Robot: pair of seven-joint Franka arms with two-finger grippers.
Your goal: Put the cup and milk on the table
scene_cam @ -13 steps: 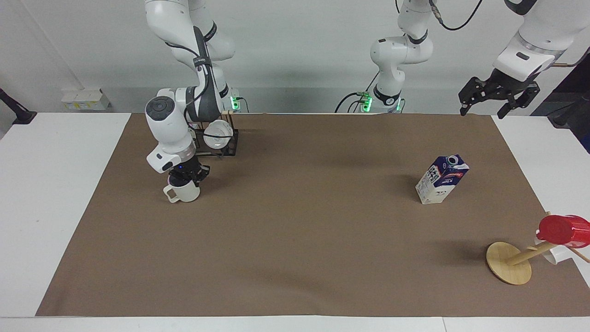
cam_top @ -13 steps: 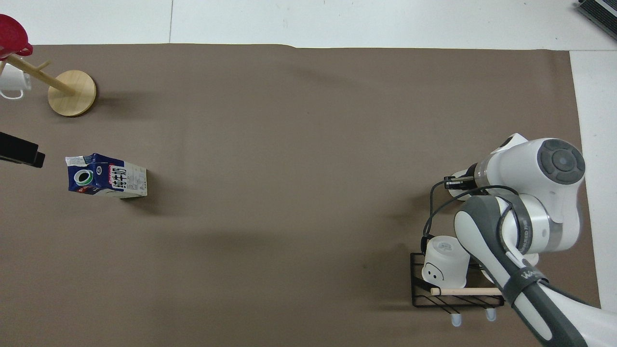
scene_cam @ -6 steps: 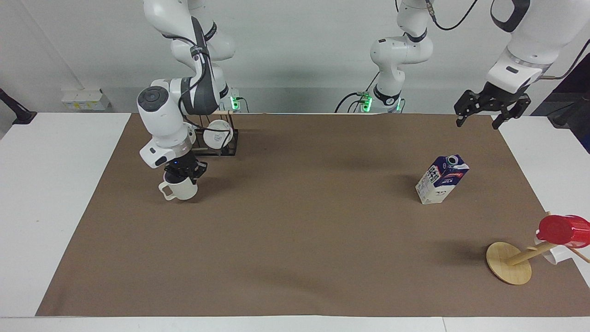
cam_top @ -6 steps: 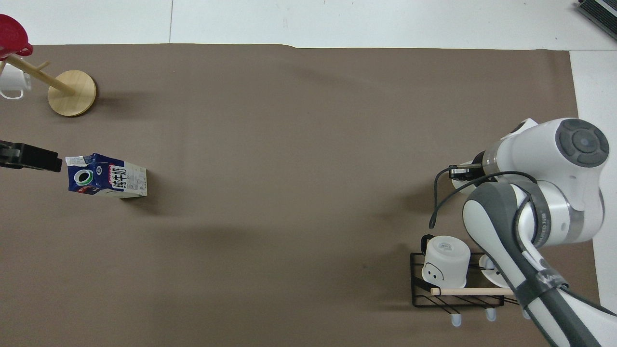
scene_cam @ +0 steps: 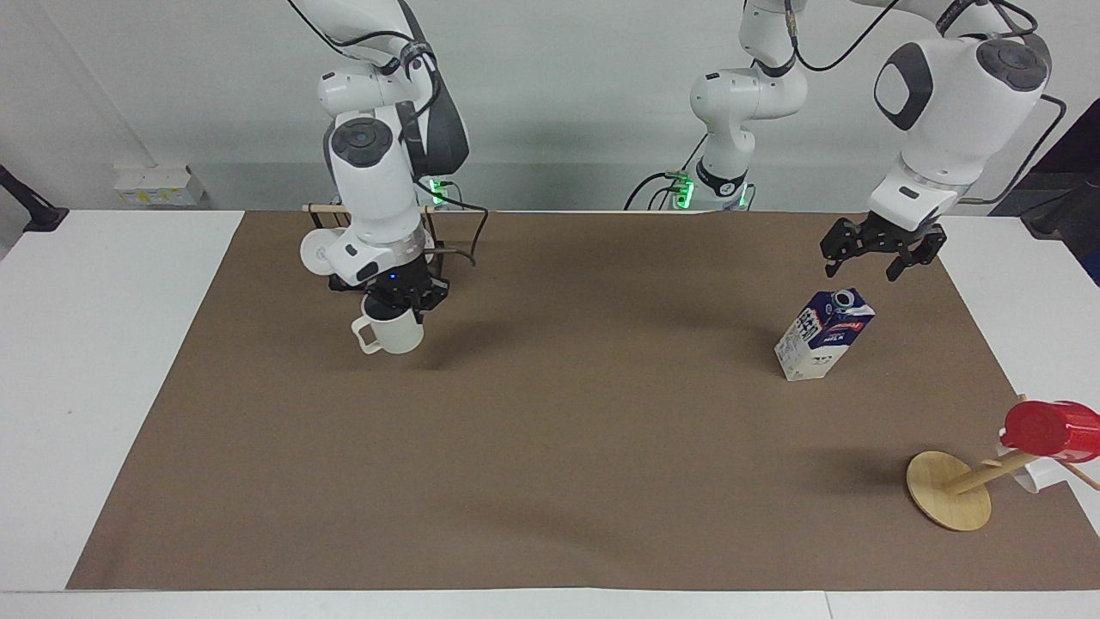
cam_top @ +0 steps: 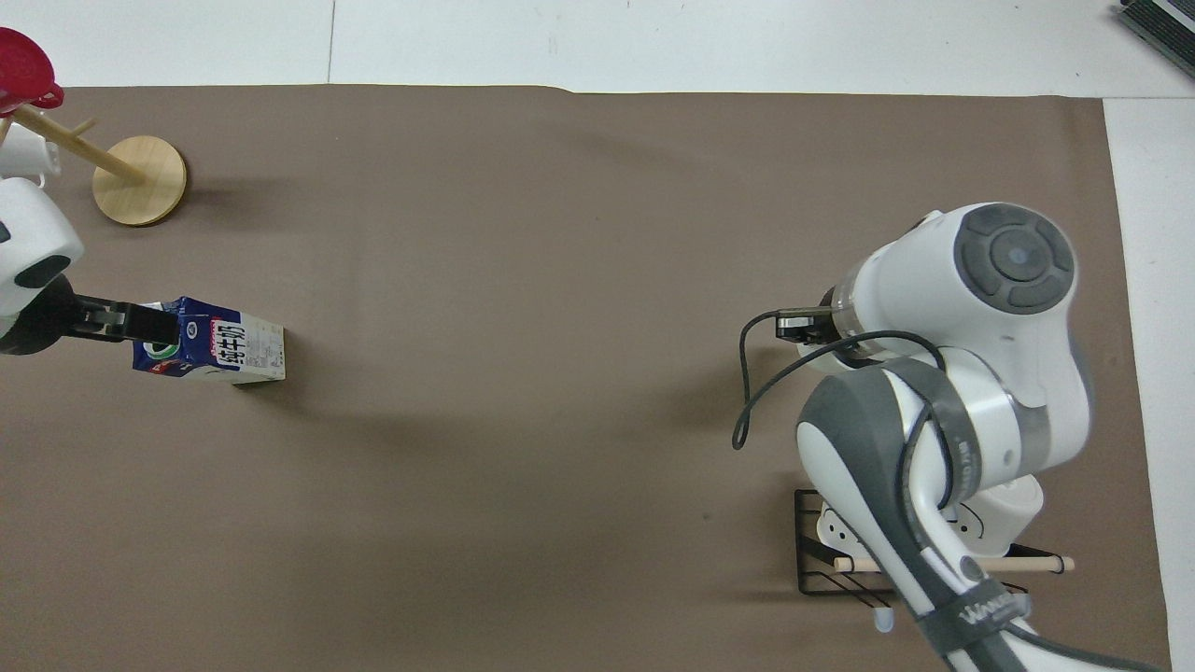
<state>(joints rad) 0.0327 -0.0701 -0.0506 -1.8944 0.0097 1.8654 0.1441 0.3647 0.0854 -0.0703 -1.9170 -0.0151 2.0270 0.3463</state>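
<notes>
My right gripper is shut on the rim of the cream-white cup and holds it upright, low over the brown sheet of the table, beside the wire rack. In the overhead view the right arm hides the cup. The milk stands upright on the sheet toward the left arm's end; it also shows in the overhead view. My left gripper is open and empty, in the air just over the carton's top, and its fingers cover the cap from above.
A black wire rack with whiter mugs stands nearest the robots at the right arm's end. A wooden mug tree carrying a red cup and a white mug stands at the left arm's end, farther from the robots than the milk.
My right gripper has carried the cup away from the table's end, toward the middle, past the rack. My left gripper has come down until it is over the milk.
</notes>
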